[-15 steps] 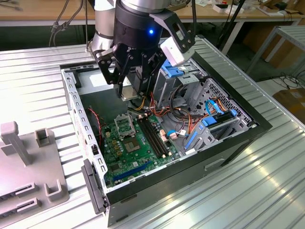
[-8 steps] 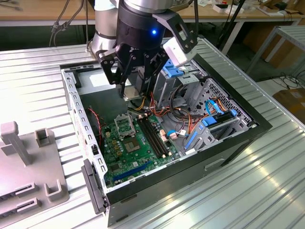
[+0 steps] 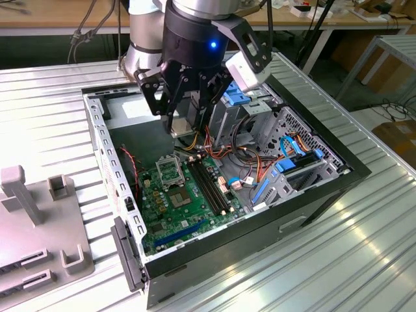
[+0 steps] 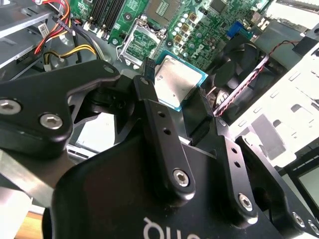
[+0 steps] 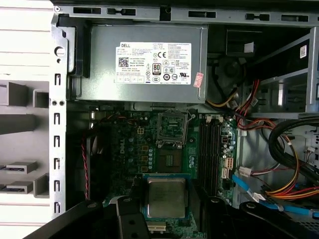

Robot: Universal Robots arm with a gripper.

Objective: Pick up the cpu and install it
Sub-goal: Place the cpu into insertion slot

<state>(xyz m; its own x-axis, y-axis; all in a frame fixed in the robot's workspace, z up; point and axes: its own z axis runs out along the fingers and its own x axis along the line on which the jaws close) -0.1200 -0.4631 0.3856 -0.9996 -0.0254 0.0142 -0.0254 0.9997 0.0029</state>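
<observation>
Jaws clamped on cpu [image 5: 166,197] edges | cpu level, silvery face up | edges parallel to socket [image 5: 173,125]

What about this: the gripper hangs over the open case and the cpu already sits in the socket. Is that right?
Not quite. The gripper does hang over the open case, but the cpu is not in the socket: the gripper holds it, apart from the socket, as the first wrist view shows.

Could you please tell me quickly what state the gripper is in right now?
Gripper: jaws shut on the cpu, held above the motherboard inside the open computer case.
</observation>
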